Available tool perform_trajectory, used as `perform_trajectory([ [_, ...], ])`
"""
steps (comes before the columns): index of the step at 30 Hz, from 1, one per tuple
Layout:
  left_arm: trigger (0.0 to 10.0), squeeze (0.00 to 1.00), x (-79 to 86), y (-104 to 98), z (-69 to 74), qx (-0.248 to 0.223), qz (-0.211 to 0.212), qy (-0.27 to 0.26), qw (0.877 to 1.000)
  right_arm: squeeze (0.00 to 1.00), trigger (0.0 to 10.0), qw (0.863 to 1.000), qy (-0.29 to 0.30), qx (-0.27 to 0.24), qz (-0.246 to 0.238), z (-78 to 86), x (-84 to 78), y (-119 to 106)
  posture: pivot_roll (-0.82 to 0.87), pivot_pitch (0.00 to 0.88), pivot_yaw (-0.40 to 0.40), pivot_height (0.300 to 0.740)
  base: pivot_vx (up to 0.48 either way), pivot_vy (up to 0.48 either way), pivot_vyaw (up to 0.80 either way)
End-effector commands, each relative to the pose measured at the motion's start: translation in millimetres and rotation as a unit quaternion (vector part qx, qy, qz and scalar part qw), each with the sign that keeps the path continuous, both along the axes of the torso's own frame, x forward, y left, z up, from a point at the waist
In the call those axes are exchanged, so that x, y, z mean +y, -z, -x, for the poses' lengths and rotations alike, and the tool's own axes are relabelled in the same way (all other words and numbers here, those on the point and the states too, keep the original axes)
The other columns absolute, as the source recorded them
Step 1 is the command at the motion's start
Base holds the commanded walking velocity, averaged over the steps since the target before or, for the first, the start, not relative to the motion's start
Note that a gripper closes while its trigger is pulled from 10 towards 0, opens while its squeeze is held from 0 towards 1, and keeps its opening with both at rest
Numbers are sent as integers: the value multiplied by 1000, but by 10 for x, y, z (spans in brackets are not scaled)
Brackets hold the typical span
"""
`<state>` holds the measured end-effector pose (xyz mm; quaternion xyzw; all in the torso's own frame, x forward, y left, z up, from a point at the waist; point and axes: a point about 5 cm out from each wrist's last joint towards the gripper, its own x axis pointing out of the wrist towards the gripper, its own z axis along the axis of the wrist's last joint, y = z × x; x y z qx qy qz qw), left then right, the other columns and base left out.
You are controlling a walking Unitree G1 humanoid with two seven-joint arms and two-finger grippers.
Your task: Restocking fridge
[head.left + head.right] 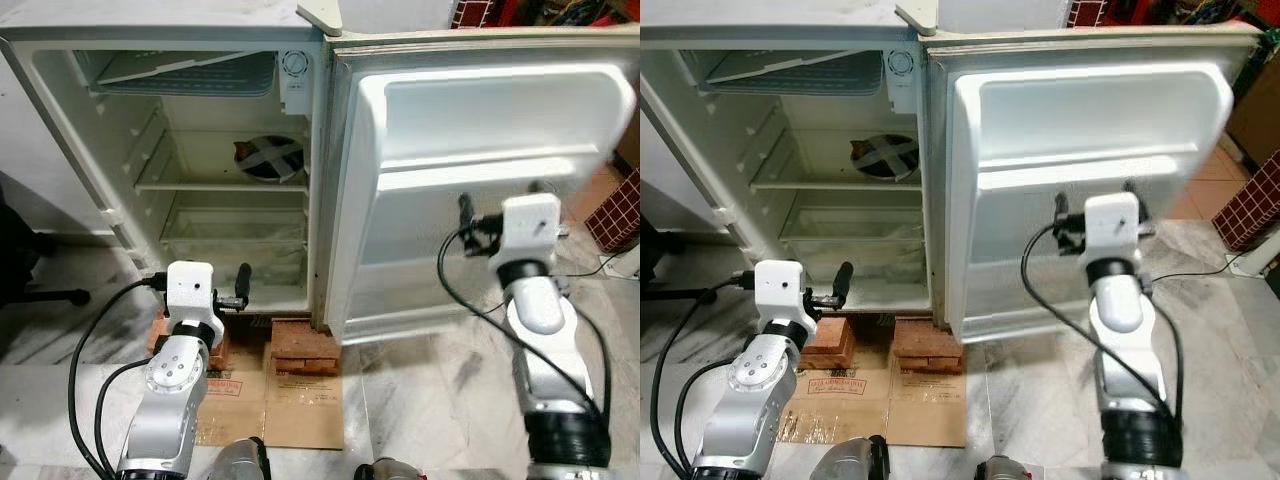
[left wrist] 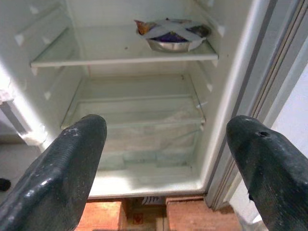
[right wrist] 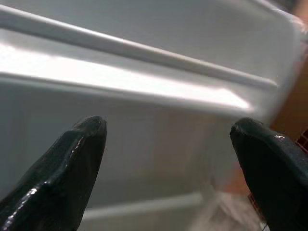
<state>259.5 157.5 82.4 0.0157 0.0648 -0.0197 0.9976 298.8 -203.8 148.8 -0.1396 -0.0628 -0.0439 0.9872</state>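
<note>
A small white fridge (image 1: 120, 190) stands open, its door (image 1: 480, 130) swung out to the right. On its middle shelf sits a foil-covered bowl (image 1: 270, 158) with crossed strips of tape, also seen in the left wrist view as the bowl (image 2: 173, 36). My left gripper (image 1: 228, 290) is open, low in front of the fridge's bottom opening, with nothing between its fingers (image 2: 72, 159). My right gripper (image 1: 500, 208) is open too, held close to the door's inner liner below its shelf rail (image 3: 144, 53), not touching it.
The fridge rests on red bricks (image 1: 300, 345) with flattened cardboard (image 1: 290, 400) on the marble floor in front. A clear crisper drawer (image 2: 144, 125) fills the bottom. A black chair base (image 1: 40, 295) lies at left; a brick-patterned object (image 1: 620, 210) and a black cable (image 1: 625, 262) lie at right.
</note>
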Motion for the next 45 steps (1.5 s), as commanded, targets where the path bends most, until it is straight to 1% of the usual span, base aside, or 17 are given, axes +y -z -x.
perform_trajectory([
  [1,10000,0,2,-24,-2,-5,-3,2,1000,0,10000,1000,5,-7,0,14,-17,-51,-3,79,18,740,0,-379,-800],
  [3,10000,0,-1,-20,2,-5,-4,4,1000,0,10000,1000,5,-10,0,22,-13,-53,-5,79,19,740,0,-382,-600],
  [7,10000,0,-8,-5,17,-2,-3,5,1000,0,10000,1000,8,2,-14,29,-29,-6,-3,74,16,740,0,-383,0],
  [17,10000,0,1,6,36,2,-3,5,1000,0,10000,1000,4,12,-24,42,-2,43,3,77,20,740,0,-325,0],
  [25,10000,0,26,2,42,2,-4,-2,1000,0,10000,999,-2,25,-35,50,26,106,9,83,22,740,0,0,0],
  [39,10000,0,22,-2,38,2,-2,-7,1000,0,10000,998,-27,30,-47,-1,99,106,12,80,15,740,0,0,0],
  [45,10000,0,47,0,38,3,-2,-19,1000,0,10000,994,-67,56,-70,0,226,197,12,83,17,740,0,0,0],
])
